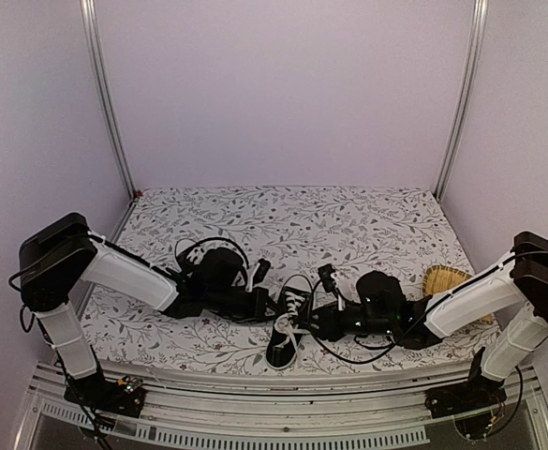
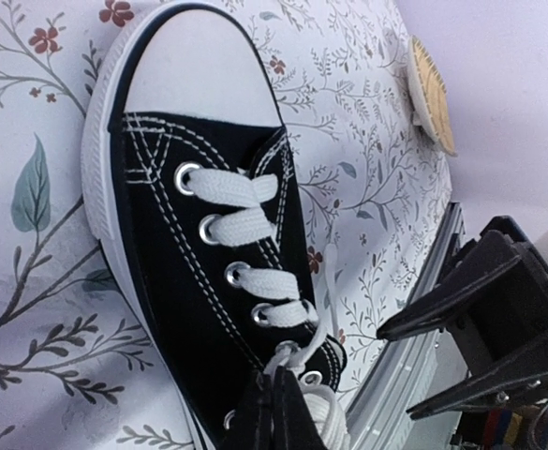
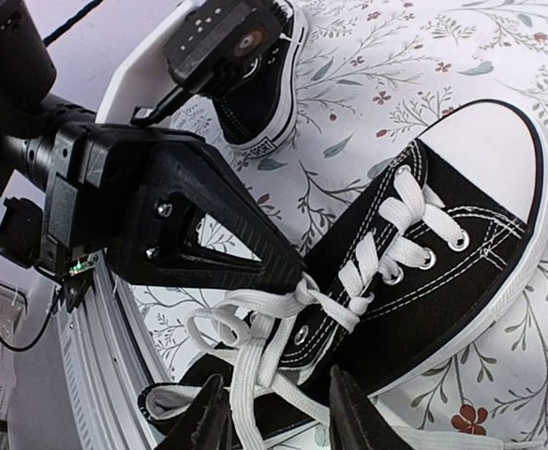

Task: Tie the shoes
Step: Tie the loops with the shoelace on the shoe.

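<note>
One of the shoes [image 1: 288, 330] lies near the table's front edge: black canvas, white toe cap and white laces [image 3: 255, 370]. My left gripper [image 2: 275, 405] is shut on the lace at the crossing by the top eyelets, also visible in the right wrist view as the left gripper [image 3: 294, 272]. My right gripper [image 3: 274, 424] stands open over the shoe's heel end, with loose lace loops lying between its fingers [image 3: 348, 417] and nothing pinched. The other shoe [image 3: 259, 84] sits farther back, partly hidden behind the left arm.
A round woven coaster [image 1: 445, 278] lies at the right of the flowered tablecloth [image 1: 348, 225]. The metal rail [image 1: 283, 427] of the table's front edge runs in front of both grippers. A black cable [image 1: 353, 356] trails beside the right arm.
</note>
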You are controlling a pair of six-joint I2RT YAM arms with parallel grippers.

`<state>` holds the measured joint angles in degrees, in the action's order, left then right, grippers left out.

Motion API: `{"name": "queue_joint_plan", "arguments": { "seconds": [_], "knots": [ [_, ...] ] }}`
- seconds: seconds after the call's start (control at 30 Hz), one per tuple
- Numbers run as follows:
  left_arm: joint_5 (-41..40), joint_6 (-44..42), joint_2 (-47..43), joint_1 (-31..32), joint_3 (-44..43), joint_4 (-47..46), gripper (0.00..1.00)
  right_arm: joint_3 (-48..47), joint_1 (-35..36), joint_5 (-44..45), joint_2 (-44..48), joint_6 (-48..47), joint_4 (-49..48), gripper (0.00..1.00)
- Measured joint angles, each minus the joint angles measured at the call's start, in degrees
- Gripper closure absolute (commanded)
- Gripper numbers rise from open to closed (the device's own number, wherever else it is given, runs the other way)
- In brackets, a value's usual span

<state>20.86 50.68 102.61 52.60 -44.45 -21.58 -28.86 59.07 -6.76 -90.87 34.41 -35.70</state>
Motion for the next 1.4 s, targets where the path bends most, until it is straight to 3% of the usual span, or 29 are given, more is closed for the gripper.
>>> {"name": "queue_joint_plan", "arguments": {
  "seconds": [0.33, 0.77, 1.0, 1.13, 1.4],
  "knots": [
    [-0.31, 0.17, -0.04, 0.0, 0.39, -0.15, 1.0, -3.85, 0.13, -4.33, -4.07, -2.38, -0.11, 0.57],
    [-0.04, 0.15, -0.04, 0.0, 0.39, -0.17, 1.0, -8.33, 0.17, -7.19, -9.7, -2.32, -0.55, 0.65],
    [0.17, 0.13, -0.04, 0.0, 0.39, -0.17, 1.0, -8.33, 0.17, -8.46, -10.1, -2.49, -1.01, 0.79],
    [0.33, 0.13, -0.04, 0.0, 0.39, -0.17, 1.0, -8.37, 0.17, -9.25, -11.08, -2.64, -1.38, 0.95],
    [0.28, 0.13, -0.04, 0.0, 0.39, -0.17, 1.0, -8.13, 0.17, -8.87, -10.95, -2.69, -2.29, 0.98]
  ]
}}
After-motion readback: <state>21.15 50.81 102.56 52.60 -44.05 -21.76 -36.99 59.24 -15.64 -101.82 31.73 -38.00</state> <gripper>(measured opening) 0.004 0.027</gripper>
